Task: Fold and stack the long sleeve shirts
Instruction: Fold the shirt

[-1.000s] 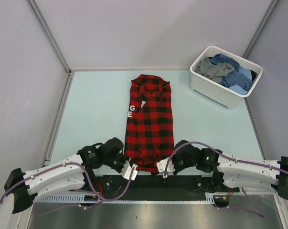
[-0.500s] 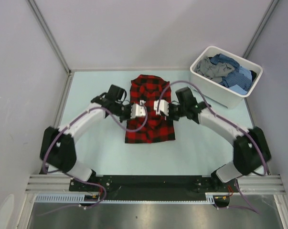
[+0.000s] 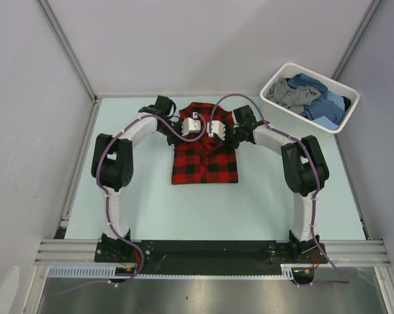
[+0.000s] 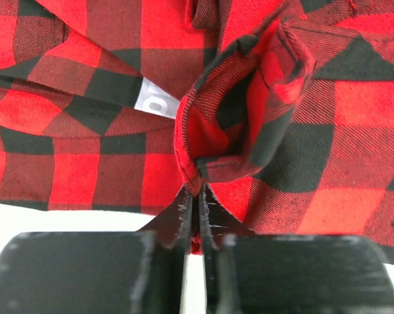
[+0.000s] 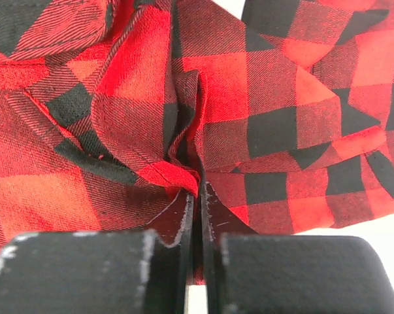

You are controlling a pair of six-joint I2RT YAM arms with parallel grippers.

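While both arms reach over the red-and-black check shirt (image 3: 204, 167), which lies on the table (image 3: 138, 196) left of the white tub (image 3: 285, 123), the left gripper (image 4: 195, 198) and right gripper (image 5: 198, 191) are each pinched on a bunched fold of its cloth. They sit side by side over the middle of the shirt, level with the tub. The shirt's long axis runs between them toward the table's near edge, so neither arm is nearer and a release should, I judge, land evenly.
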